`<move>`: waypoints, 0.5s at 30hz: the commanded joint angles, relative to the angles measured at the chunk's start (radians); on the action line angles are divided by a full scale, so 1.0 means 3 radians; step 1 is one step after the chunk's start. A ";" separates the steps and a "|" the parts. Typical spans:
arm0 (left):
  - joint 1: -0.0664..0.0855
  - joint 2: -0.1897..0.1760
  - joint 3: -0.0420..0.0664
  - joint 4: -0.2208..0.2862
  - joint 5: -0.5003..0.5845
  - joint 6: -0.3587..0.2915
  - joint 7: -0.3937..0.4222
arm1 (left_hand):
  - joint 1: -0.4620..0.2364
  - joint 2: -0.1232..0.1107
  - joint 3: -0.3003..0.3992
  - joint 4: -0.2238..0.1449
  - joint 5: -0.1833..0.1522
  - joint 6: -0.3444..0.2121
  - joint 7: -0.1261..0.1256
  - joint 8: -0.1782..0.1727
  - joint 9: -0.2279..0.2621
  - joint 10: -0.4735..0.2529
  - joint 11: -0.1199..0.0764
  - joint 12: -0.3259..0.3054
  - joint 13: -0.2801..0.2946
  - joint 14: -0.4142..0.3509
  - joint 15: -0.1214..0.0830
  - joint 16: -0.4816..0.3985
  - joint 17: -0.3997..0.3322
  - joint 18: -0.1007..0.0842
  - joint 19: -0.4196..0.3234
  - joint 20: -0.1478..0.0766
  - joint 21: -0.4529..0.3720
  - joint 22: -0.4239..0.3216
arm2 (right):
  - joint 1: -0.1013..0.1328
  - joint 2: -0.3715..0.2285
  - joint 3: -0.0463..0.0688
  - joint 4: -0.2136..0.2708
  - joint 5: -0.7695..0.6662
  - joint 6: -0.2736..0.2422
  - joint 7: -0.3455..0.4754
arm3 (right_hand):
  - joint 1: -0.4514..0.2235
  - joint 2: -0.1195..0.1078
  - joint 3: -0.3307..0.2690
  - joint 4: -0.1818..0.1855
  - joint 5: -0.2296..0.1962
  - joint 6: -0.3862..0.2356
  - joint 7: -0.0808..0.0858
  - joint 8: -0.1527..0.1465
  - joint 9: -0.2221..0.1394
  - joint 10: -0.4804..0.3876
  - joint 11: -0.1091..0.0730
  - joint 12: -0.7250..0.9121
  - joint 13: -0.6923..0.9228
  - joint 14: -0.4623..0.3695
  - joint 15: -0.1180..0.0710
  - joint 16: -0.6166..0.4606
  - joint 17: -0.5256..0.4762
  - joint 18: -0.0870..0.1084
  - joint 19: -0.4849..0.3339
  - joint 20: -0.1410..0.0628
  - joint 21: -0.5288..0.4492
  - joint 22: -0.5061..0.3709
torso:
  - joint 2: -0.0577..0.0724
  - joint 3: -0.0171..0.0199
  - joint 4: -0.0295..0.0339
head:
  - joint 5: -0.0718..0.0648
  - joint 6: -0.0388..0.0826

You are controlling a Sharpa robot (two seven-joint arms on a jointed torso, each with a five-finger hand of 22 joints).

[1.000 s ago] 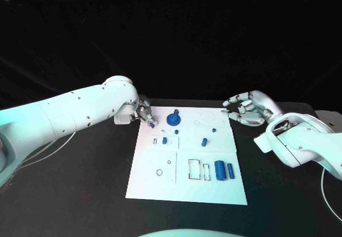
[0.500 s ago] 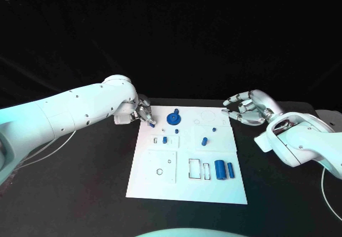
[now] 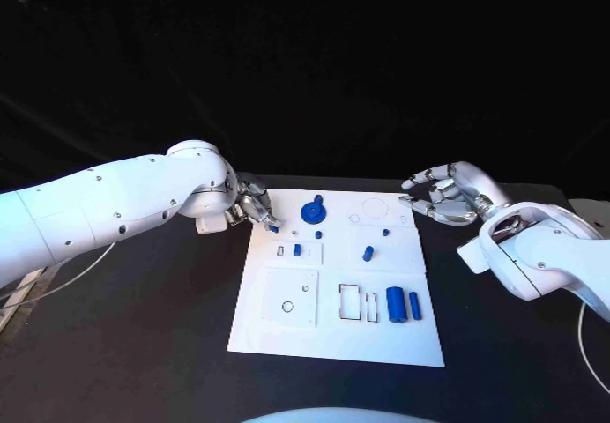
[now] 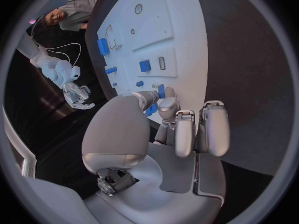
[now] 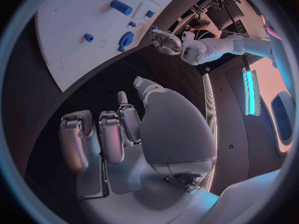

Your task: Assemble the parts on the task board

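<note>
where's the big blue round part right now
In the head view the big blue round part sits near the task board's far edge, just right of the left hand's fingertips.

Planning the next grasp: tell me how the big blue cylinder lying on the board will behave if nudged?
The big blue cylinder lies on its side on the flat white board, so it probably rolls sideways. It looks smooth and rigid, so it may slip.

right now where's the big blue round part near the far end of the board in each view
Head view: the blue round part lies at the task board's far end, beside the left hand.
Left wrist view: hidden behind that hand's fingers; I cannot place it.
Right wrist view: the part lies near the board's edge.
Shared landmark: the large blue cylinder.
</note>
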 commanded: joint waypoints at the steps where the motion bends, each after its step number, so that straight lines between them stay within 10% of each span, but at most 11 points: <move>1: -0.0026 -0.0064 0.0002 0.0151 0.0019 -0.0295 0.0061 | -0.0023 -0.0021 0.0489 -0.0463 0.0023 0.0011 -0.0018 0.0022 0.0214 0.0032 -0.0006 0.0025 0.0016 0.0353 -0.0019 0.0021 0.0878 -0.0065 0.0016 -0.0006 0.0015 0.0008 | -0.0007 0.0000 0.0000 -0.0002 -0.0010 0.0036 0.0025 | -0.0030 0.0007 0.0017 0.0004 0.0017 0.0005 0.0003 0.0015 -0.0001 -0.0011 0.0001 -0.0001 0.0284 0.0303 -0.0023 -0.0019 0.0747 -0.0023 0.0348 -0.0013 0.0014 0.0877 | 0.0000 -0.0002 0.0010 | 0.0002 -0.0005; 15: -0.0173 -0.0230 -0.0005 0.0507 -0.0364 -0.0460 0.0071 | -0.0091 -0.0085 0.0618 -0.0512 0.0039 0.0053 -0.0032 0.0051 0.0229 0.0096 -0.0020 0.0082 0.0085 0.0353 -0.0031 0.0021 0.0878 -0.0070 0.0029 -0.0013 0.0029 0.0035 | -0.0016 0.0002 0.0000 -0.0007 -0.0010 0.0040 0.0029 | -0.0030 0.0007 0.0017 0.0004 0.0017 0.0005 0.0003 0.0015 -0.0001 -0.0011 0.0001 -0.0001 0.0284 0.0303 -0.0023 -0.0019 0.0747 -0.0023 0.0348 -0.0013 0.0014 0.0877 | 0.0003 -0.0005 0.0001 | 0.0027 -0.0023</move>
